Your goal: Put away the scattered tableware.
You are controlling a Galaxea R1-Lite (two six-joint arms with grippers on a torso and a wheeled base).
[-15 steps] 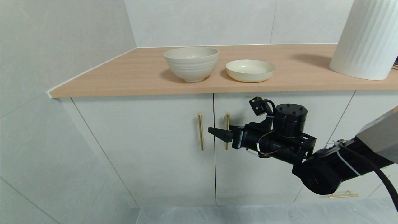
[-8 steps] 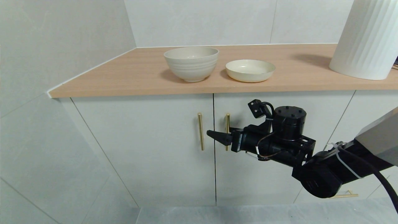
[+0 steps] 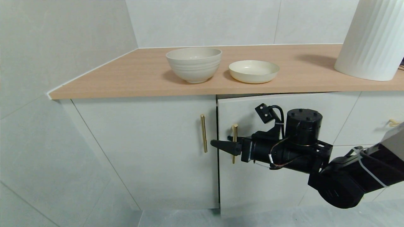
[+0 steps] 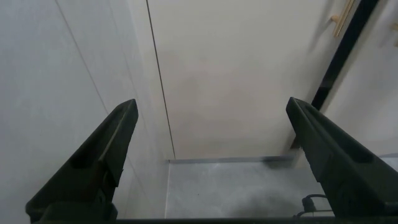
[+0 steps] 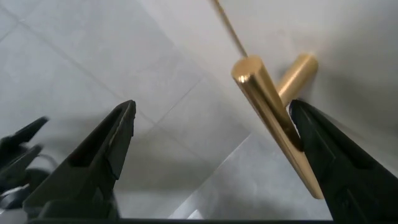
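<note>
Two cream pieces are sitting out on the wooden countertop [image 3: 126,78].
The deep bowl [image 3: 194,64] (faint ridges are ringing its outer wall) is standing upright on the left, and the shallow dish [image 3: 254,71] is lying flat just beside it on the right, not touching, both sitting near the front edge.

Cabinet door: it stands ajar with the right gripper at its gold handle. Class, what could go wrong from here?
1. The right gripper is open around the gold handle, not clamped, so the handle may slip out and the cabinet door stall.
2. The bowl and plate sit near the counter front edge; a jolt could shift them.
</note>
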